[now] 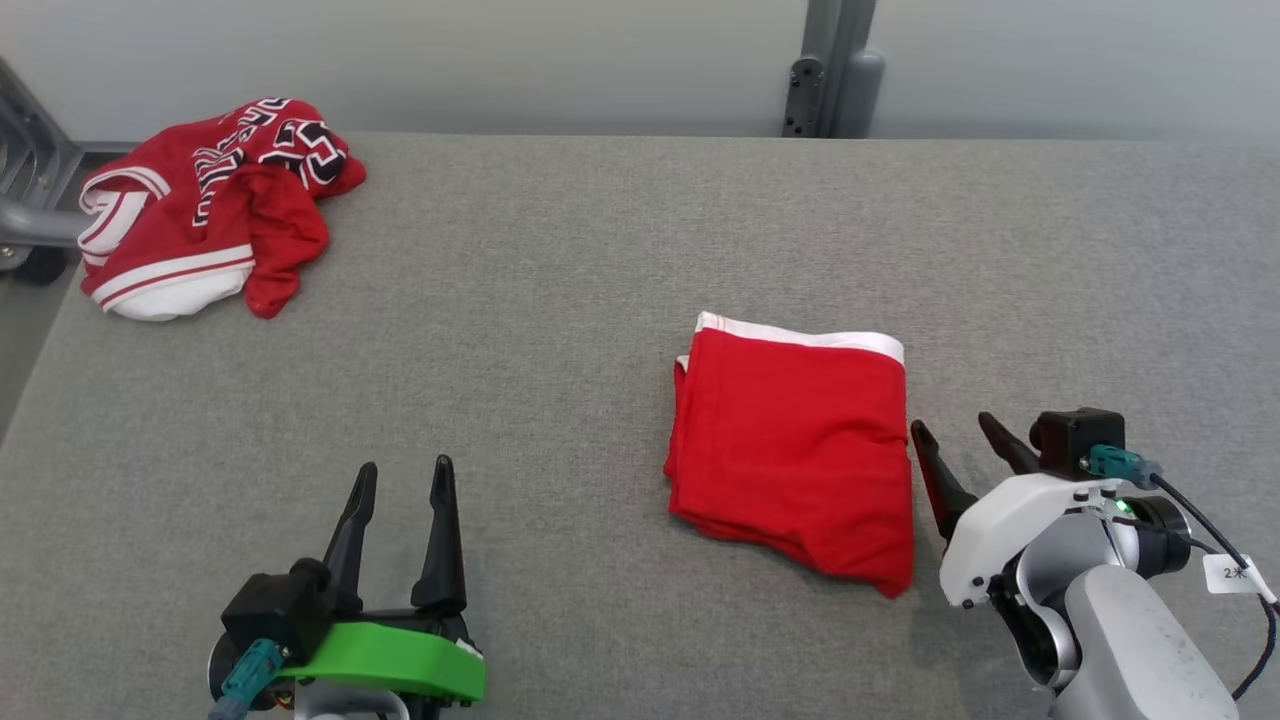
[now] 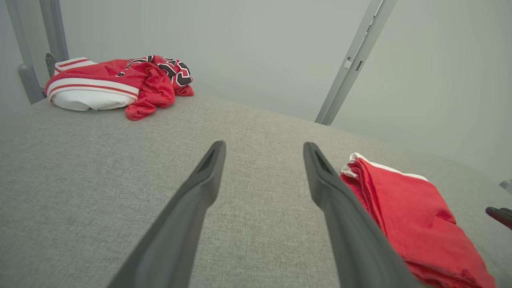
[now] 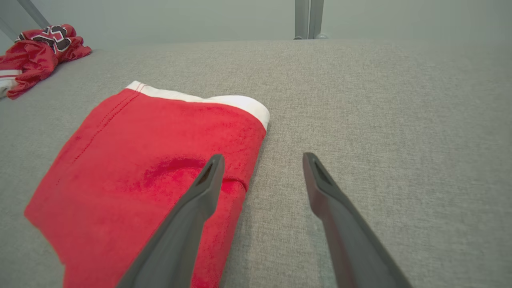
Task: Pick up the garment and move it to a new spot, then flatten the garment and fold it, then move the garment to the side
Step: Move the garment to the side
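Note:
A red garment [image 1: 795,450] with a white waistband lies folded flat on the grey table [image 1: 600,280], right of the middle. It shows at the right in the left wrist view [image 2: 416,224] and at the left in the right wrist view [image 3: 152,180]. My right gripper [image 1: 955,430] stands open just off the garment's right edge, with nothing between its fingers. In its own view the right gripper [image 3: 262,160] has its left finger over the garment's edge. My left gripper [image 1: 405,475] is open over bare table at the lower left, and the left gripper [image 2: 264,148] holds nothing.
A crumpled red jersey [image 1: 215,205] with white trim and black lettering lies at the table's far left corner, also seen as the jersey [image 2: 120,82] in the left wrist view. A grey metal post [image 1: 835,70] rises behind the table's back edge.

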You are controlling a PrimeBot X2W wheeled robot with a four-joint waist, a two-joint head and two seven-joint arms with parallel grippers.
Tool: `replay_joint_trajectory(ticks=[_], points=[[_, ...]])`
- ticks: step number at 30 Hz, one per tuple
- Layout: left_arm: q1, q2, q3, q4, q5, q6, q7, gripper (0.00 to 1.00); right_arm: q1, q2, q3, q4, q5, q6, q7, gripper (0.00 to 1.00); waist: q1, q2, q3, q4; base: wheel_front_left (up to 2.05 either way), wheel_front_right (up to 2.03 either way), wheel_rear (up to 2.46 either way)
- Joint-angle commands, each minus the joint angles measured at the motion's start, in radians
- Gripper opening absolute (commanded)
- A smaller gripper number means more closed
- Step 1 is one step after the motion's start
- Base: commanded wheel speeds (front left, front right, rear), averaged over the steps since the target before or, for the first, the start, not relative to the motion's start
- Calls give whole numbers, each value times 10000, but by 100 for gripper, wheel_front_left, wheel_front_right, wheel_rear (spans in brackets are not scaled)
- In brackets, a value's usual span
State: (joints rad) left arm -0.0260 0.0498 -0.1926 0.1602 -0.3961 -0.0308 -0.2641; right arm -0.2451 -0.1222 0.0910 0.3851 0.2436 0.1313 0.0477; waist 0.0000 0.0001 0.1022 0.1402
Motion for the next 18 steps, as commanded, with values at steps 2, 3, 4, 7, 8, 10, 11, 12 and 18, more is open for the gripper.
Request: replay_joint_trajectory(ticks=[2,3,4,7,8,10,11,12,18], points=[[-197,15,12,14,-54,11,-2,100,-286,-85,137,400,340,-11,184,100,0,-1,502,694,0,0,0],[-200,13,15,17,-74,22,-2,100,-360,-147,196,590,437,-11,257,100,0,-1,543,783,0,0,0],[-210,15,18,23,-111,33,-2,100,-430,-184,257,775,538,-11,323,100,0,-1,572,858,0,0,0],[-244,15,0,14,-149,44,-2,100,-648,-267,409,1274,786,-11,493,100,0,-1,632,1026,0,0,0],[-254,15,4,5,-166,62,-2,100,-726,-288,433,1464,884,-11,563,100,0,-1,646,1063,0,0,0],[-258,15,15,-12,-191,57,-2,100,-857,-308,482,1710,982,-11,668,95,0,-1,665,1097,0,0,0],[-253,15,27,-26,-183,70,-2,100,-928,-295,529,1820,1075,-9,719,70,0,-1,676,1101,0,0,0],[-246,15,49,-44,-148,81,-2,100,-986,-275,570,1915,1187,-11,782,49,0,-1,689,1093,0,0,0],[-347,15,49,-91,-49,35,-2,100,-1534,-438,746,2323,1653,-16,751,0,0,-1,881,816,0,0,0]])
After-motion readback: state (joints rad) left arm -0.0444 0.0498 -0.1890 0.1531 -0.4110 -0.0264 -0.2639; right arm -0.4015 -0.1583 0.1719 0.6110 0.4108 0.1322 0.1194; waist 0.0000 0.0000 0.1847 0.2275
